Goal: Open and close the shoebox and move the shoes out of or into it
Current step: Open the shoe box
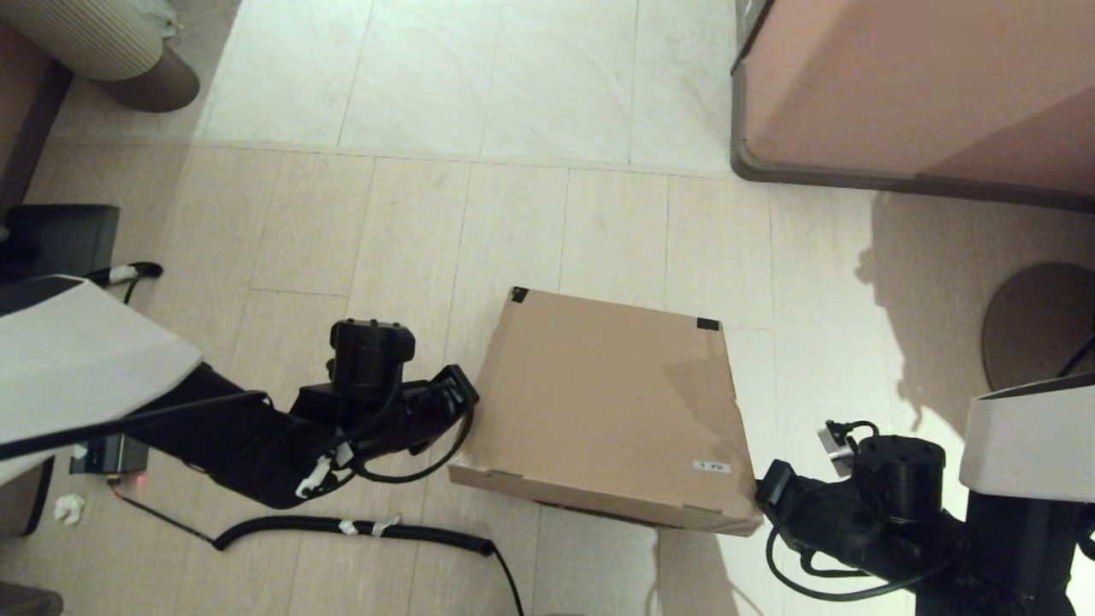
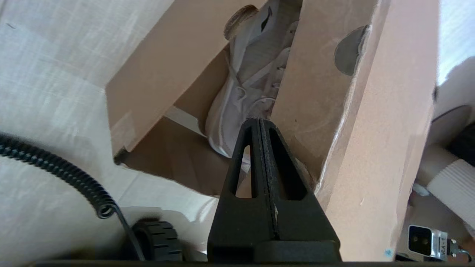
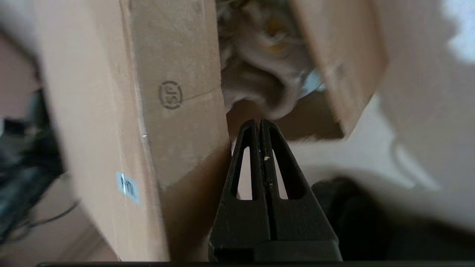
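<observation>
Inside corrugated cardboard shoebox [image 2: 386,122], mesh shoes [image 2: 245,89]

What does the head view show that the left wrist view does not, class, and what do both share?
Only the head view shows the shoebox lid from above with its black tape corners, plus the right gripper at its near corner. Only the left wrist view shows a white shoe inside, through the gap under the lid. Both show the box, the left gripper at its edge, and the coiled cable.
</observation>
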